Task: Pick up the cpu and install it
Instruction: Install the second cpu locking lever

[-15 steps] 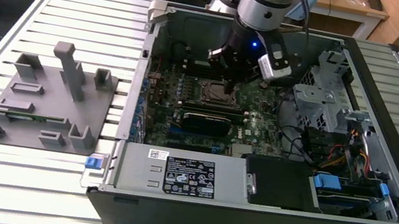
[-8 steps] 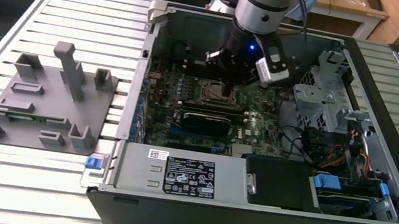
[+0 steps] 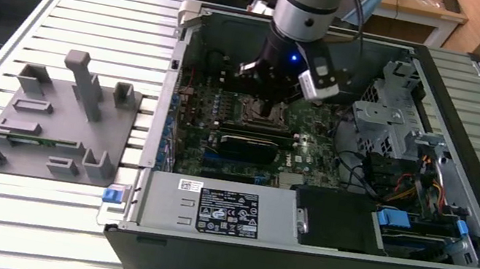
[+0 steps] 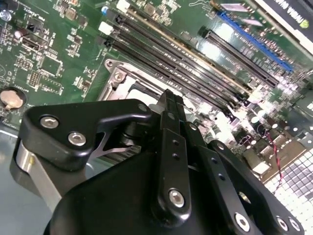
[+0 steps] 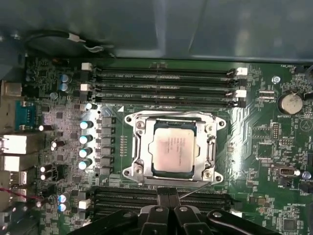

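We see the cpu point(image 5: 172, 149) seated in its socket point(image 5: 172, 147), while our gripper point(image 5: 168, 196) hovers just beside it, fingers pressed together, holding nothing

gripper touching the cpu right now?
Apart. In the first wrist view the cpu lies in the socket frame, and the gripper has its fingertips together beyond the frame's edge, with the frame's metal between them.

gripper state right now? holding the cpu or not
Gripper: shut, fingers pressed together with nothing between them. It hovers above the motherboard; the cpu sits in the socket, apart from the fingertips.
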Motion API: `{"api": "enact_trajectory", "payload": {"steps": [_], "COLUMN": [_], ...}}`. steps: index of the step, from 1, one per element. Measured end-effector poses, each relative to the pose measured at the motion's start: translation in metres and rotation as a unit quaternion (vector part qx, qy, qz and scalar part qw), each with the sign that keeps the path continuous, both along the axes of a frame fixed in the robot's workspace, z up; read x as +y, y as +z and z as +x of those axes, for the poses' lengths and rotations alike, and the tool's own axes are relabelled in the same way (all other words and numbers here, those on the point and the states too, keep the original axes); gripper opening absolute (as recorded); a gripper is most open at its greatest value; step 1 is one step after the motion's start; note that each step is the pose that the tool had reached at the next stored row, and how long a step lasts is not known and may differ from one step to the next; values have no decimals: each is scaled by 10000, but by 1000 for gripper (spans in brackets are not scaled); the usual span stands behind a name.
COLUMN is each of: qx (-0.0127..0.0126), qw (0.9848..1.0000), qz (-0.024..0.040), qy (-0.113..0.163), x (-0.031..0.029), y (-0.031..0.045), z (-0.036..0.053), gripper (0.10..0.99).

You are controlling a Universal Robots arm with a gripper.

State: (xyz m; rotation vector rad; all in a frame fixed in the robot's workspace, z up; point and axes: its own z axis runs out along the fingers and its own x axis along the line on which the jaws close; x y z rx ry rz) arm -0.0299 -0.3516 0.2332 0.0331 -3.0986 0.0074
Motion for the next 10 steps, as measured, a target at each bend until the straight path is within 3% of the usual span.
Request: {"api": "enact_trajectory", "payload": {"steps": [10], "qx": [0], "qw": [10000], "qz": [1], "qy": [0], "x": [-81], "y": [-1], "z": [-60], "gripper": [122]}}
